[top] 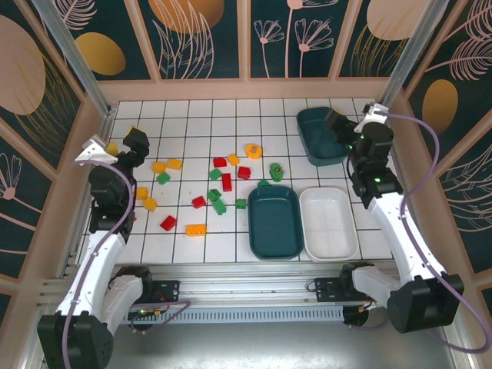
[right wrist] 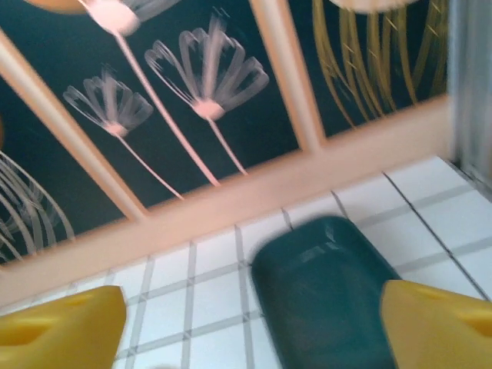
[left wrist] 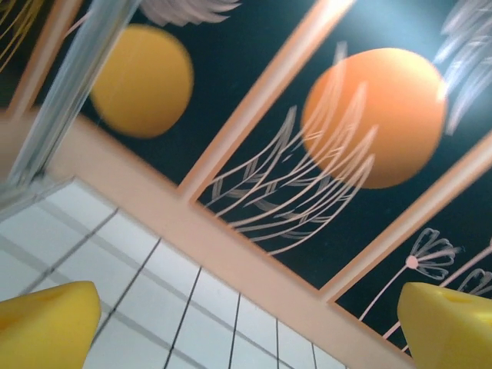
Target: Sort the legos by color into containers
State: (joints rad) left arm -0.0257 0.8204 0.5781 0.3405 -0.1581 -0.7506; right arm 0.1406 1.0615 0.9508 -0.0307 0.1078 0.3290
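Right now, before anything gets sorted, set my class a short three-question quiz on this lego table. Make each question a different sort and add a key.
1. Count: how many trays stand on the tiled table?
2. True or false: all the legos lie outside the trays.
3. Fill in: the right claw is nearest the ____ tray.

Key
1. Three.
2. True.
3. The far dark teal tray.
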